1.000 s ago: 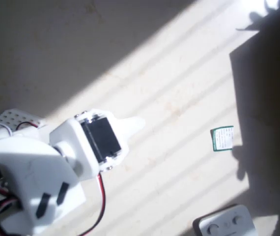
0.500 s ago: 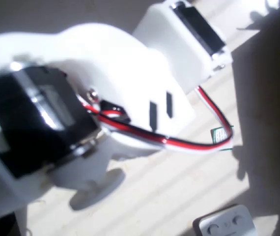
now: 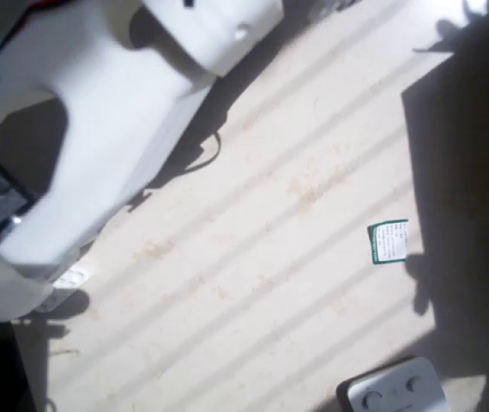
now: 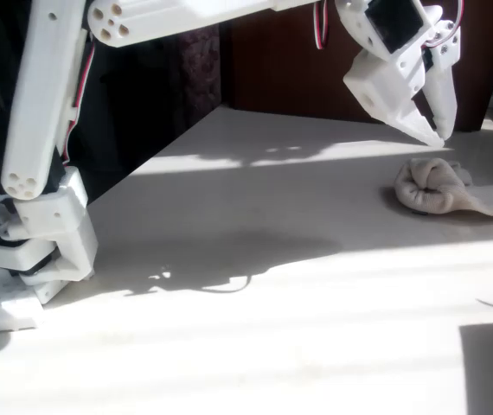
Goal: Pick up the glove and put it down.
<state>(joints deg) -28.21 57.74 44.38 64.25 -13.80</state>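
One white arm (image 4: 48, 104) spans the sunlit bench (image 4: 255, 285), its jaws (image 4: 432, 130) nearly closed, empty, poised just above the glove (image 4: 441, 188). Crumpled, the glove lies on the bench, with the green card (image 3: 389, 241) and grey device (image 3: 395, 390) elsewhere.

You have one cream glove (image 4: 444, 188), one small green-and-white card (image 3: 389, 242), one grey device with round buttons (image 3: 394, 390) and one white arm (image 4: 229, 13) on your table (image 4: 255, 285).
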